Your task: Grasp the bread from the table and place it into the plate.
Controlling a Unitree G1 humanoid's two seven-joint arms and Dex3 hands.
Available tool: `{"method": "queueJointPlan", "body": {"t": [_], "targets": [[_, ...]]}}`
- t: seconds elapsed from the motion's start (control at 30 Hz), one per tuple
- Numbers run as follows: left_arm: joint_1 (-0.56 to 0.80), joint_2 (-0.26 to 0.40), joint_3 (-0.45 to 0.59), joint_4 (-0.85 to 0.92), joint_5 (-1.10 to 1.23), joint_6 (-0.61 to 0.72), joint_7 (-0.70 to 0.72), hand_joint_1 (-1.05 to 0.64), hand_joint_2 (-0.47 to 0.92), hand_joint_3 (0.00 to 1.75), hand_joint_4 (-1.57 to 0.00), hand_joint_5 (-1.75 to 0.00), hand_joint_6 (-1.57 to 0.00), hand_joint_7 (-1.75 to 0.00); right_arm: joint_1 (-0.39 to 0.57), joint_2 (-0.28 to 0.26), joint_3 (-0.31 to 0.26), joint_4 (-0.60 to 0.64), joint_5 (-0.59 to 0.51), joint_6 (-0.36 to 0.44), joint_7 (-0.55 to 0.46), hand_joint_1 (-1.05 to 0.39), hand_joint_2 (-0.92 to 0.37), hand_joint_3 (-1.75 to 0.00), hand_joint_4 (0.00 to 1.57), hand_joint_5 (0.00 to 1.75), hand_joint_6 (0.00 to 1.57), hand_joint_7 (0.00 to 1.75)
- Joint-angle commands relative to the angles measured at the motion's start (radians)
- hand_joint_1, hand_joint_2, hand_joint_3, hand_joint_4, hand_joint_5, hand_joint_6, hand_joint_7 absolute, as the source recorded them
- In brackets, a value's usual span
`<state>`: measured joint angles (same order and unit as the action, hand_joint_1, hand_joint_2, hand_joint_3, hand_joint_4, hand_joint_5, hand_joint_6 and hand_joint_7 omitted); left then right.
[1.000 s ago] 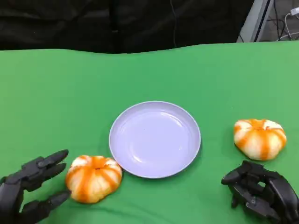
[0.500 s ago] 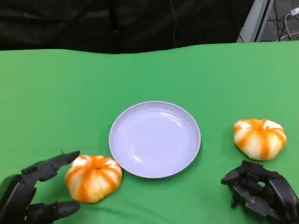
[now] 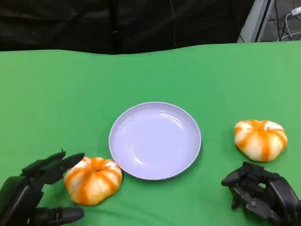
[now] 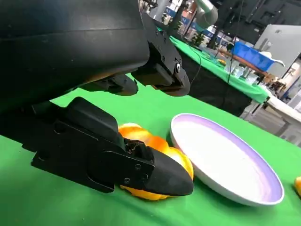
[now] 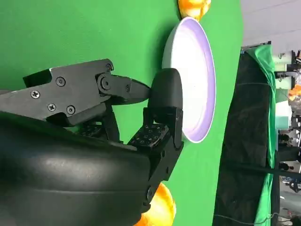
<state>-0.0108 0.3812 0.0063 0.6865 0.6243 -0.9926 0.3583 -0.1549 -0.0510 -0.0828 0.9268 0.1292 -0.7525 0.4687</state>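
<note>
Orange-striped second bread (image 3: 261, 139) sits right of plate (image 3: 155, 140).

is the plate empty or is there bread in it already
Empty. The plate shows a bare lavender inside; one bread lies on the table by the left hand, another bread sits right of the plate.

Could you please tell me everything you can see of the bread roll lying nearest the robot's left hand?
The bread roll is round and pumpkin-shaped, with glossy orange stripes over pale dough and a dimple on top. It lies on the green table, whole and upright, close beside the plate on the plate's left; whether it touches the rim cannot be told. The left hand has its fingers spread around the roll, one above and one below in the head view, close against it, though a firm grip is not evident.
</note>
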Motion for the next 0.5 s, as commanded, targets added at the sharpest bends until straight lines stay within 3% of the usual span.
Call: {"method": "queueJointPlan", "body": {"t": [0.03,0.27,0.37,0.5], "targets": [[0.008,0.031,-0.017,-0.008,-0.008,0.011,0.028,-0.95,0.92,0.19,-0.40,0.00,-0.49,0.00,0.010,-0.015,0.000,0.008,-0.007,0.003,-0.004,-0.25,-0.92,-0.44,0.65,1.70,0.79,0.99],[0.007,0.040,-0.035,-0.008,-0.014,0.016,0.043,-0.95,0.92,0.19,-0.40,0.00,-0.49,0.00,0.010,-0.016,0.002,0.008,-0.006,0.003,-0.005,-0.25,-0.92,-0.44,0.65,1.70,0.79,0.99],[0.012,0.049,-0.087,-0.111,0.061,0.150,-0.017,-0.94,0.92,0.19,-0.34,0.00,-0.49,0.00,0.008,-0.010,0.004,0.013,-0.007,-0.003,-0.006,-0.26,-0.92,-0.44,0.65,1.70,0.79,0.99],[0.026,0.057,-0.111,-0.160,0.057,0.206,-0.026,-0.94,0.92,0.20,-0.33,0.00,-0.48,0.00,0.007,-0.009,0.005,0.014,-0.006,-0.004,-0.007,-0.26,-0.92,-0.45,0.65,1.70,0.79,0.98]]}}
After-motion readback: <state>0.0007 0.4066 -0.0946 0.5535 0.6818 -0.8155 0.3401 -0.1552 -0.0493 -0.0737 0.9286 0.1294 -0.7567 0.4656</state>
